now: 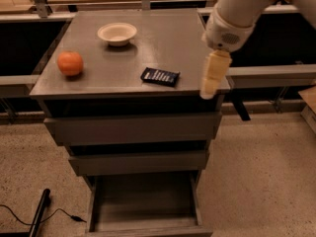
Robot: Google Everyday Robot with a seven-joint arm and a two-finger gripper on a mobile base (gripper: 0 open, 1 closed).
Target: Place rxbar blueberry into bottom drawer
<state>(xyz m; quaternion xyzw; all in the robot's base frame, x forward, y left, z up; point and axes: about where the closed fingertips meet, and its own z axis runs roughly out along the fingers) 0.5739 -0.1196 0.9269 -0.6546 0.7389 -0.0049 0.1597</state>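
The rxbar blueberry (160, 76), a flat dark navy bar with pale print, lies on the grey cabinet top (163, 43) near its front edge, right of centre. The bottom drawer (144, 207) is pulled open below and shows a plain grey floor. My gripper (211, 80) hangs from the white arm at the right front corner of the cabinet top, to the right of the bar and apart from it. It holds nothing that I can see.
An orange fruit (70, 63) sits at the left of the top and a cream bowl (117, 33) at the back. Two wider grey drawers (133, 128) are above the open one. A black pole and cable (38, 216) lie on the floor at the left.
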